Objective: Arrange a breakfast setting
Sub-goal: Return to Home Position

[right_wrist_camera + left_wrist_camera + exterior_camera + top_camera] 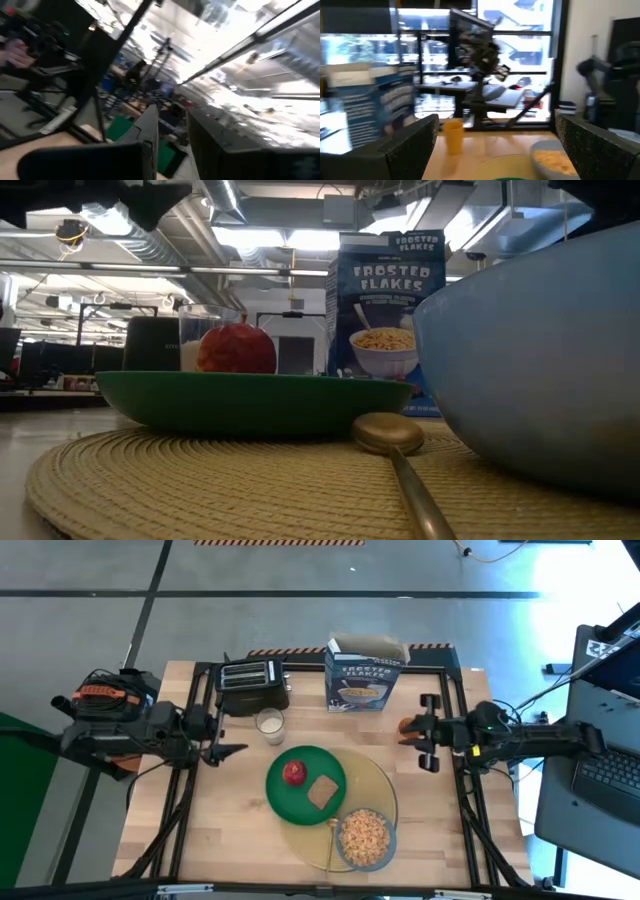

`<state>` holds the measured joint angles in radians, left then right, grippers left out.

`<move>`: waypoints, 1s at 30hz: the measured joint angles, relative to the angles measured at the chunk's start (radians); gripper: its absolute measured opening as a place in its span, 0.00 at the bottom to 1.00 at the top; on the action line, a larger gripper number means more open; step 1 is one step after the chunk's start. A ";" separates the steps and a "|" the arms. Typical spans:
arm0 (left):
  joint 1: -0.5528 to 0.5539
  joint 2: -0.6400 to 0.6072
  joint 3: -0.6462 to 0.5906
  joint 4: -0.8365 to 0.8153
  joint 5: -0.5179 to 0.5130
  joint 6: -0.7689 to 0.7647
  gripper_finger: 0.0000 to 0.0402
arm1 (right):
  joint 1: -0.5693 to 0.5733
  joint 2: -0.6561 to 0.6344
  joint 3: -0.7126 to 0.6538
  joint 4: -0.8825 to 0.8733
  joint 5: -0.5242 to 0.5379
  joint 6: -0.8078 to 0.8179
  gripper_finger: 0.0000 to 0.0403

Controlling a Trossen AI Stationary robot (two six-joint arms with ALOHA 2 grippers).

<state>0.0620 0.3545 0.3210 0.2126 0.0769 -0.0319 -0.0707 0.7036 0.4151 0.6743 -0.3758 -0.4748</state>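
Observation:
A round yellow mat (pixel 378 780) lies on the table's near middle. On it rest a green plate (pixel 300 802) with a red apple (pixel 294 772) and a toast slice (pixel 322 791), a blue-grey bowl (pixel 365 838) of cereal, and a spoon (pixel 390 435). A milk glass (pixel 269 724) and a blue cereal box (pixel 363 675) stand farther back. An orange cup (pixel 453 137) stands on the table near its right edge. My right gripper (pixel 173 135) hovers over that edge, its fingers a narrow gap apart and empty. My left gripper (pixel 497 150) is open and empty at the table's left.
A black toaster (pixel 252 683) stands at the back left, beside the milk glass. A laptop (pixel 600 755) sits beyond the table's right edge. Bare wood shows at the near left and along the right side of the table.

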 joint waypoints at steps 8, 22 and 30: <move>0.072 -0.312 -0.052 -0.169 -0.005 -0.047 0.99 | -0.002 -0.245 -0.203 0.064 0.124 -0.022 0.19; 0.023 -0.343 -0.311 0.060 0.017 -0.173 0.99 | -0.001 -0.659 -0.408 -0.048 0.298 -0.016 0.19; -0.013 -0.346 -0.314 -0.098 -0.040 -0.207 0.99 | -0.002 -0.670 -0.408 -0.349 0.402 0.088 0.19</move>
<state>0.0486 0.0086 0.0074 0.1150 0.0365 -0.2390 -0.0725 0.0334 0.0071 0.3251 0.0260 -0.3863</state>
